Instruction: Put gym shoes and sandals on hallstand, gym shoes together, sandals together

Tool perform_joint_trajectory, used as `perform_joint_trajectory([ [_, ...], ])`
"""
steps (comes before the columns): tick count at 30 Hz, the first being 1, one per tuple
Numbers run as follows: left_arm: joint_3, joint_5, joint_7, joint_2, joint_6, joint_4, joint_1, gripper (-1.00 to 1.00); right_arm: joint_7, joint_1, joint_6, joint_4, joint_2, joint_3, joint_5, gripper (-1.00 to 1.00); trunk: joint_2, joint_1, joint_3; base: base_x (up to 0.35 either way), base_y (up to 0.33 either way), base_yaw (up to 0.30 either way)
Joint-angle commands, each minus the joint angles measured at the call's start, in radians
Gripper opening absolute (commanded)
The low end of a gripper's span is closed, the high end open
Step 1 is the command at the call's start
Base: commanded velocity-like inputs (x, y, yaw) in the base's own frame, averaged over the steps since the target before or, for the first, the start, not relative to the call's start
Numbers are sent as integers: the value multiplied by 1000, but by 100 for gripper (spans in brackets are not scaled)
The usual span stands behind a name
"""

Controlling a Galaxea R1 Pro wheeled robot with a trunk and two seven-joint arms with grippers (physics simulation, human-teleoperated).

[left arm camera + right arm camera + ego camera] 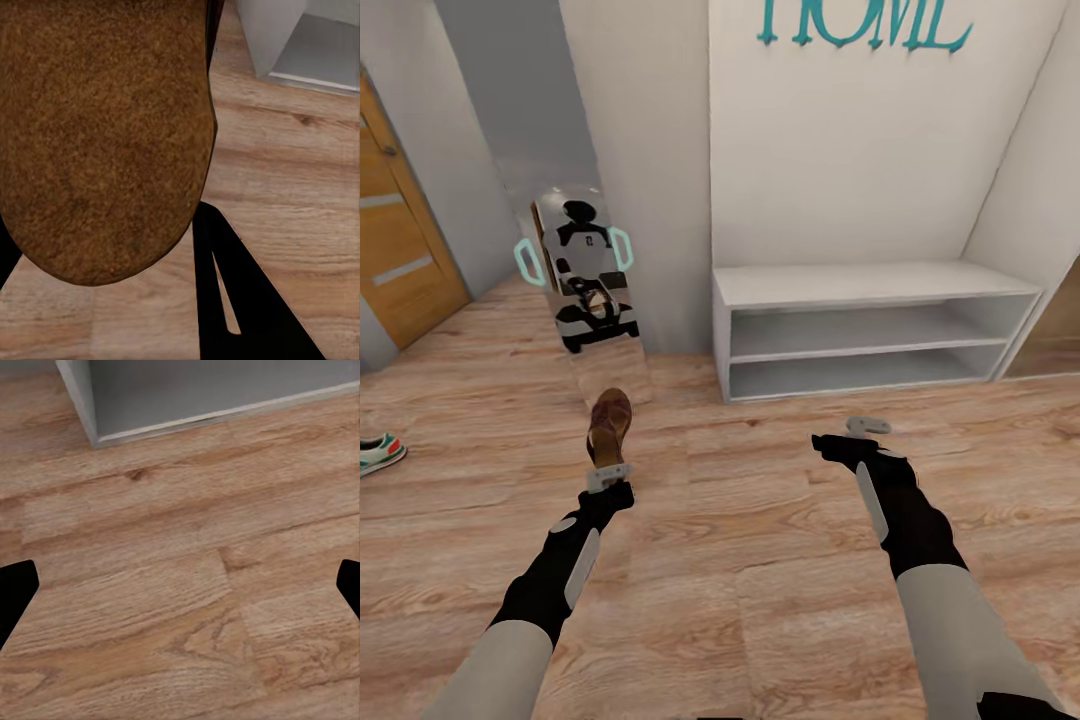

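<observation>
From the head we look forward and down on the hallstand (pixel 870 330). Our left wrist camera sits close against a sandal (pixel 101 135), the hallstand beyond the fingertips; our right wrist camera faces the corridor floor (pixel 180 585), sharing that hallstand

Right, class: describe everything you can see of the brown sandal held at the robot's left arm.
The sandal is dark brown with a lighter tan insole, leather-like in look. It sits at the end of the left tool, toe pointing away from the robot toward the mirror. In the left wrist view its grainy brown surface looms close, with a dark finger beside it. It is lifted off the wooden floor.
</observation>
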Motion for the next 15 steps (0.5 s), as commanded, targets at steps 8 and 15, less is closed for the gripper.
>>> perform_joint_trajectory([
  [8, 2, 7, -3, -4, 7, -2, -1, -100, 0, 0, 5, -2, 0, -2, 0, 100, 0, 0, 7, 237, -91, 242],
  [15, 2, 8, -4, -10, 7, -1, -1, -100, 0, 0, 5, -2, 0, -2, 0, 100, 0, 0, 15, 333, -46, 242],
])
